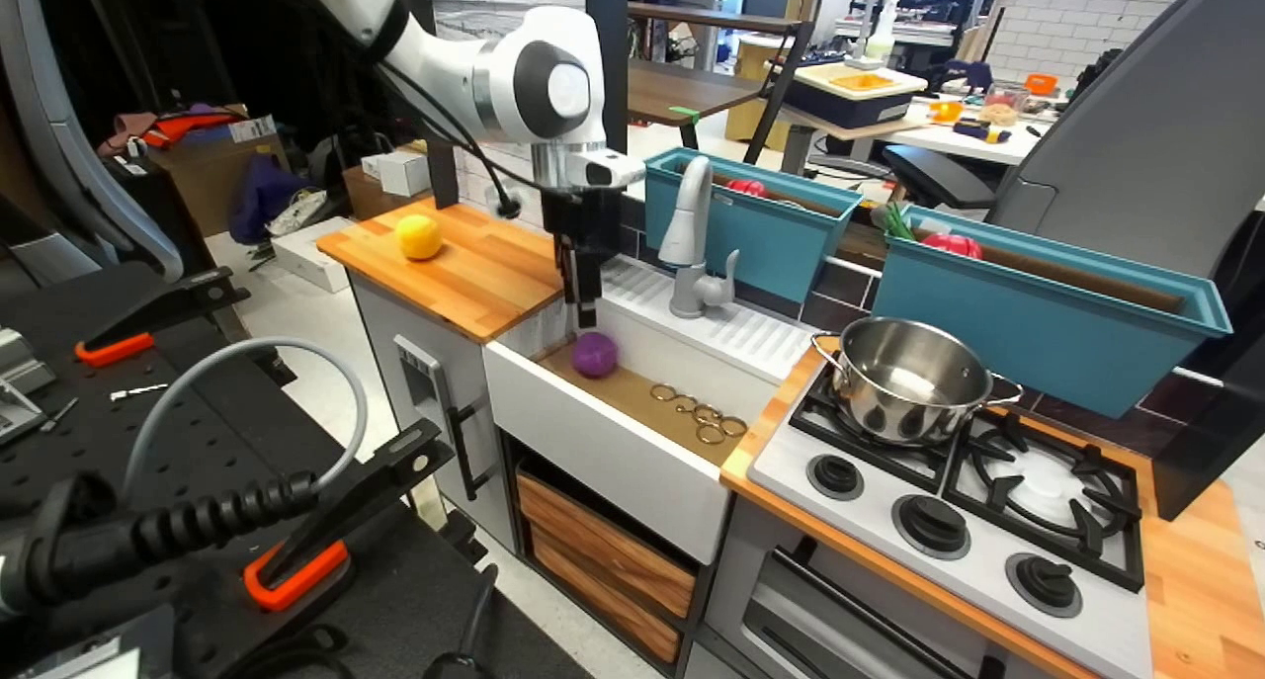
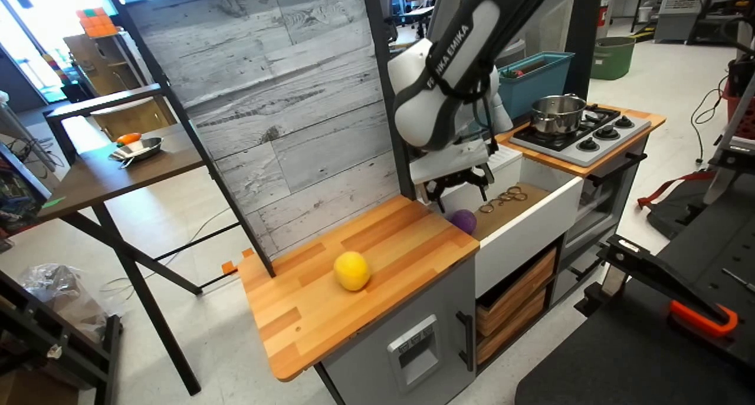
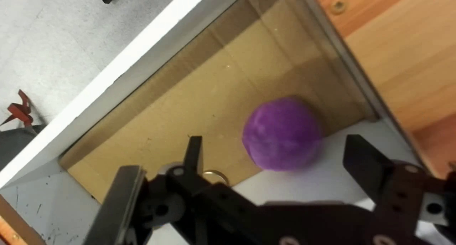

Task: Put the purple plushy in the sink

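The purple plushy [image 1: 594,355] lies in the sink [image 1: 613,452], on its tan floor near the end by the wooden counter. It also shows in the other exterior angle, at the sink's near end [image 2: 463,221], and in the wrist view [image 3: 281,131] against the white back wall. The white sink rim [image 3: 142,45] crosses the wrist view. My gripper [image 3: 274,137] is open and empty, its fingers on either side of the plushy in the wrist view, apart from it. In both exterior views the gripper [image 1: 583,313] [image 2: 463,201] is just above the plushy.
A yellow round toy [image 1: 418,237] sits on the wooden counter [image 1: 494,264]. A grey faucet [image 1: 689,234] stands behind the sink. Several metal rings [image 1: 707,417] lie in the sink. A steel pot [image 1: 909,378] is on the stove. Teal bins [image 1: 751,224] stand behind.
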